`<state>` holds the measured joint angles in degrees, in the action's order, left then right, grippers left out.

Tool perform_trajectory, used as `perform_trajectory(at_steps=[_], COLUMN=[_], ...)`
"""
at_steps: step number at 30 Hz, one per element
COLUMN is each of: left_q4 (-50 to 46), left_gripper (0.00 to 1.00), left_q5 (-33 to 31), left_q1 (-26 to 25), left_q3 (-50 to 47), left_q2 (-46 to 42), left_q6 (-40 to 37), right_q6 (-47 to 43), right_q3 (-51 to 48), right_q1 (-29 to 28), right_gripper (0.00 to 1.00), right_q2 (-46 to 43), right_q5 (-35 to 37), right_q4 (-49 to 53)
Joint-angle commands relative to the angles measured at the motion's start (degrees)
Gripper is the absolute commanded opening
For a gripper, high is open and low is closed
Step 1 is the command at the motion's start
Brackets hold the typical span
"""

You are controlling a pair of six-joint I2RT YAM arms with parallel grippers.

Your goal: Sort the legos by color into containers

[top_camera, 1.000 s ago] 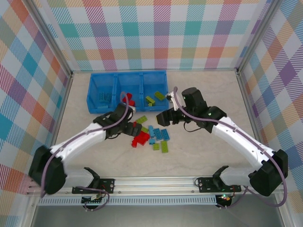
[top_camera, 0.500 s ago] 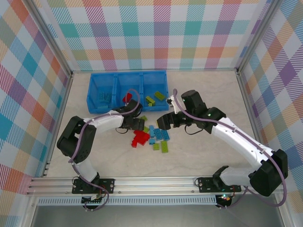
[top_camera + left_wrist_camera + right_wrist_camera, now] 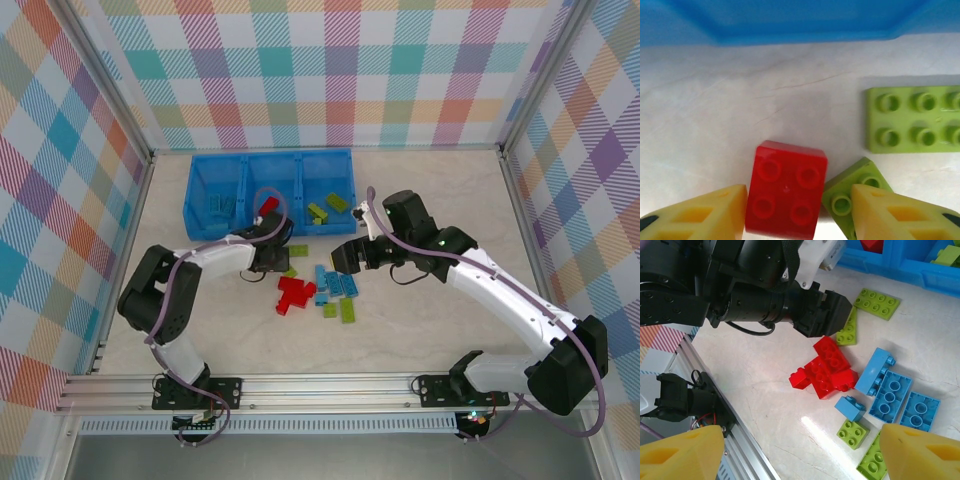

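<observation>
Left gripper [image 3: 797, 214] down at tabletop, jaws apart but narrowed in from wide open a second back, straddling red 2x2 brick [image 3: 786, 187]. Left finger at brick's edge. Right finger over corner of small lime brick [image 3: 844, 192], short of the red one. No firm clamp visible yet. Brick flat on table [image 3: 715, 115], near front wall of blue tray [image 3: 790, 22], lime plate [image 3: 912, 120] near on the right. Reads as red pick just starting. Next probably squeeze, lift, drop into middle compartment [image 3: 280, 180], red already in there. Watch for lime brick getting pinched along. Right gripper [image 3: 800, 450] wide apart, empty, hovering over red cluster [image 3: 825, 367] and light blue bricks [image 3: 892, 392], barely shifted. Plenty left unsorted.
</observation>
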<state>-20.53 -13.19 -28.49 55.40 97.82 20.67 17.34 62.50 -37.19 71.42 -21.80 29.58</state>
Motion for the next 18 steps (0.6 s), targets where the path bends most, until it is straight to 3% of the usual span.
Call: perform_trajectory(at_steps=[1,6,13,16,18], left_q4=[-0.8,-0.7,0.9,1.0,0.8], left_gripper=[0.49,0.41,0.62,0.63,0.59], left_q5=[-1.4,-2.3,-1.3,-1.2,-0.5], left_q1=[1.4,2.2,3.8,4.1,4.2], left_q3=[-3.3,-5.1,-3.9,-2.5,-1.8], left_q2=[-3.9,-6.6,-5.5,-3.4,-2.1], left_q6=[1.8,2.2,1.3,0.8,0.6], right_q6=[0.9,1.6,2.1,2.1,2.1], right_q3=[-0.3,-0.1,0.0,0.1,0.1], right_q1=[-0.1,0.0,-0.2,-0.2,-0.2], right_gripper=[0.82,0.83,0.83,0.83,0.84], right_q2=[0.3,0.6,0.3,0.1,-0.1], right_q5=[-1.5,-1.7,-1.8,-1.6,-1.4], right_q4=[-1.1,-1.4,-1.3,-1.2,-1.0])
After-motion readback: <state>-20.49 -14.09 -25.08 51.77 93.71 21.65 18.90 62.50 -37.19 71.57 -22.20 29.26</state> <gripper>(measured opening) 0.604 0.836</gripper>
